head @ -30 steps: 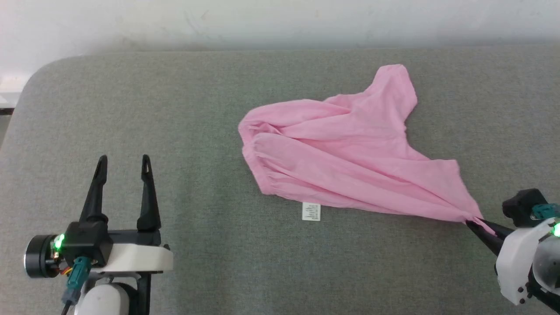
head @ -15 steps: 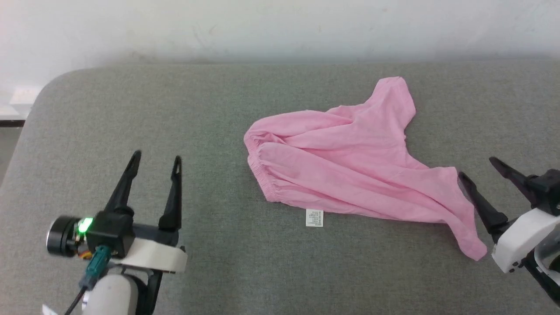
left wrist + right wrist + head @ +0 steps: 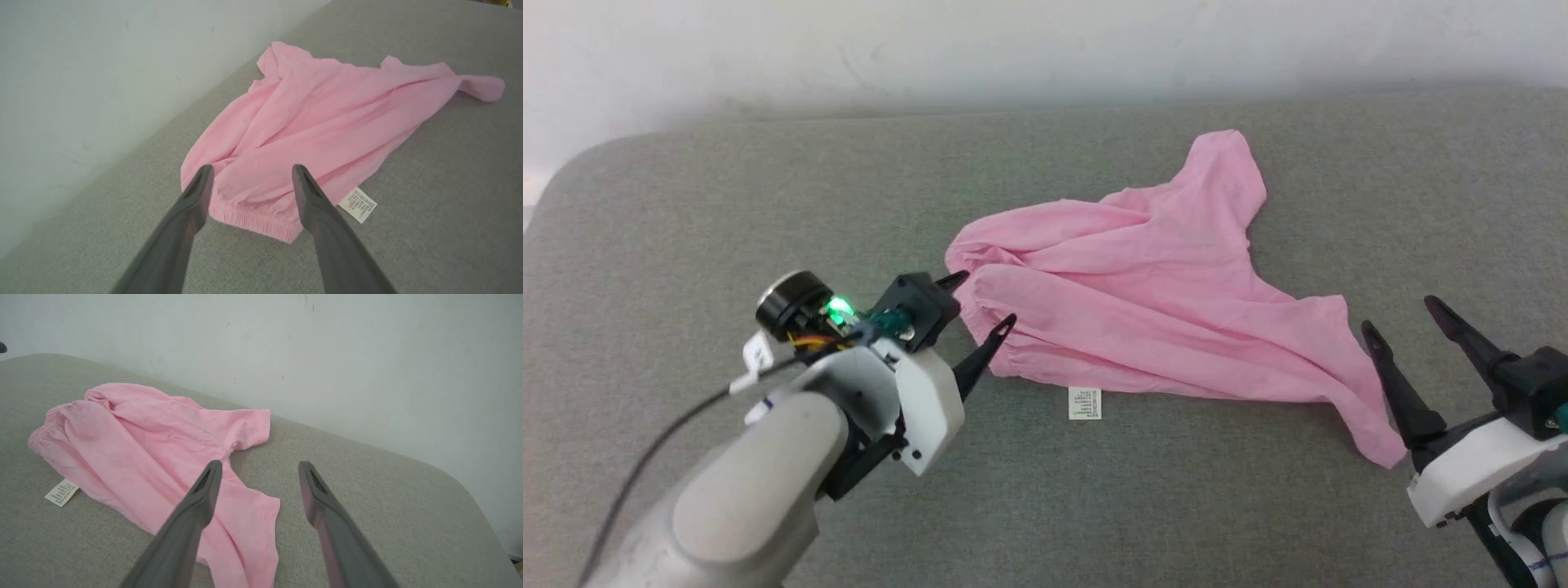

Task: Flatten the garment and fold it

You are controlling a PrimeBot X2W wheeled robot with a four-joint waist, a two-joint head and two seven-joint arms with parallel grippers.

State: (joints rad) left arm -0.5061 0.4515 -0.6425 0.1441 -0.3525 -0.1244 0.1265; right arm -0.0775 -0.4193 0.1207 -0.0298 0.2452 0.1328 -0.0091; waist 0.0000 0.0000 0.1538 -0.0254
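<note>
The light pink garment (image 3: 1143, 294) lies crumpled on the grey cushioned surface (image 3: 768, 204), its gathered elastic band (image 3: 253, 218) at the left end and its white label (image 3: 1084, 403) sticking out at the front edge. My left gripper (image 3: 984, 304) stands open just above that band end, one finger on each side of it in the left wrist view (image 3: 251, 171). My right gripper (image 3: 1401, 314) is open beside the garment's right corner (image 3: 1372, 437), holding nothing. In the right wrist view the garment (image 3: 143, 445) spreads to the left of the open fingers (image 3: 259, 465).
A pale wall (image 3: 1045, 49) runs along the far side of the grey surface. The surface's rounded corner (image 3: 572, 171) lies at the far left. Bare grey surface stretches in front of the garment and to its left.
The right gripper let go of the garment's right corner and drew back open. The left arm swung right and forward to the elastic band end. The head camera shifted too.
</note>
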